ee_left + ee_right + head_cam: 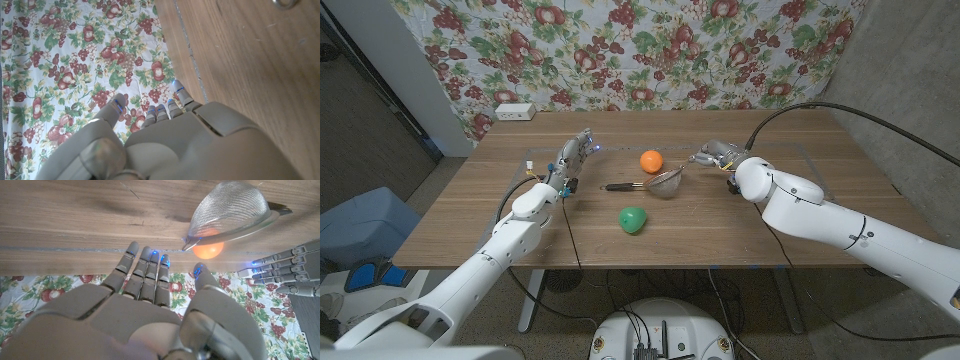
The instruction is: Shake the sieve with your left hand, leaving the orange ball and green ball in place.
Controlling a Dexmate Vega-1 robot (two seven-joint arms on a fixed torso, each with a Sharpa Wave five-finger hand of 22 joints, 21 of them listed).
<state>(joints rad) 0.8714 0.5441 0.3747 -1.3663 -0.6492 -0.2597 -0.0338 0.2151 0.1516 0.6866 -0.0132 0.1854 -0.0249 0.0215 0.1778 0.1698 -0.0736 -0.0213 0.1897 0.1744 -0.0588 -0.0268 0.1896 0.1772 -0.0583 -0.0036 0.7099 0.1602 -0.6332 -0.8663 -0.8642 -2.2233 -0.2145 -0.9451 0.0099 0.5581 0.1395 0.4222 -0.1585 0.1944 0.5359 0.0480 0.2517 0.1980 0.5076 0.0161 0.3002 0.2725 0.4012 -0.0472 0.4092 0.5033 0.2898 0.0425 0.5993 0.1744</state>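
Observation:
A metal mesh sieve (665, 182) lies near the middle of the wooden table (770, 220), its dark handle (618, 186) pointing toward my left hand. Just behind it sits the orange ball (651, 161); the green ball (633, 219) is nearer me. My left hand (575, 160) hovers left of the handle tip with fingers apart, holding nothing. My right hand (715, 155) stands right of the sieve, fingers spread and empty. The right wrist view shows the sieve (235, 210), the orange ball (209, 250) behind it and my left hand (285, 270) beyond. In the left wrist view my left hand (165, 145) is empty.
A small white box (514, 111) sits at the table's back left corner. A floral cloth (640, 50) hangs behind the table. A black cable (570, 230) runs over the table from my left arm toward the front edge.

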